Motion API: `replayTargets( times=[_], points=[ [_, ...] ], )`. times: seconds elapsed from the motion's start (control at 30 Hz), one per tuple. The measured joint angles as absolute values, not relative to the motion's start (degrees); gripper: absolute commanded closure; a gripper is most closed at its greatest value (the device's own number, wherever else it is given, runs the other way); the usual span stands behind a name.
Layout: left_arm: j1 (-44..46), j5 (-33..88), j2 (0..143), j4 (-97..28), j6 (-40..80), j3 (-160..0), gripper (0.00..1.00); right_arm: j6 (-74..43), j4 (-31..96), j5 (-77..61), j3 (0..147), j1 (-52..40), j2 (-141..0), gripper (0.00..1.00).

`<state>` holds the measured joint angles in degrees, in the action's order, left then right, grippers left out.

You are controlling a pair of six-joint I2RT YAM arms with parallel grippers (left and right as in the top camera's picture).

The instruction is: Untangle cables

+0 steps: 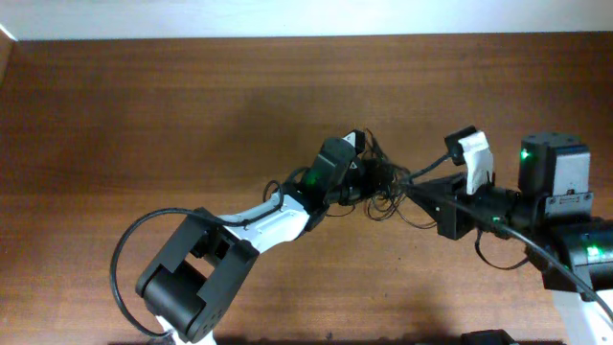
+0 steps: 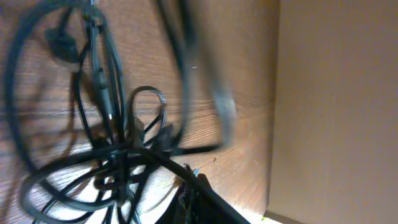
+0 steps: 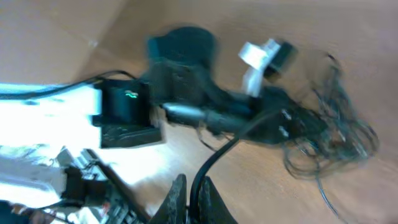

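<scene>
- The right two-finger gripper point(image 3: 193, 183) is clamping down, as far as its own wrist view shows, on one black strand that is running up from between its nearly closed fingers toward the tangle.
- The left two-finger gripper point(image 1: 362, 178) is pushing into the tangle from nine o'clock. Blur and cords are partly hiding its fingers, but they are closed.
- The thin black flexible cables point(image 1: 385, 190) are hanging as one knotted bundle above the brown wooden table point(image 1: 144, 115), slightly toward three o'clock of its middle, between the two grippers.
- The untangling is looking barely begun. No cord is lying apart, loops are crossing one another throughout the left wrist view, and all the separating is waiting to be done.
- Counting: two grippers and one bundle. The cords inside it are overlapping too much to count. One small dark plug point(image 2: 62, 45) is showing at eleven o'clock.
</scene>
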<state>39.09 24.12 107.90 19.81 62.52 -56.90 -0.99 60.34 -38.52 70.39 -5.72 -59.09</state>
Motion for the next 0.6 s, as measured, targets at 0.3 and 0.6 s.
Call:
replayTargets(
  times=[0.3, 0.6],
  points=[
    [27.9, 14.1, 107.9, -9.4, 61.4, -57.3, 1.00, -4.3, 63.8, -21.4, 82.5, -5.7, -51.4, 0.96],
    [13.3, 28.3, 107.8, -2.7, 46.8, -56.7, 0.47, -9.8, 66.6, -14.6, 87.0, -5.7, -53.9, 0.96]
  ],
)
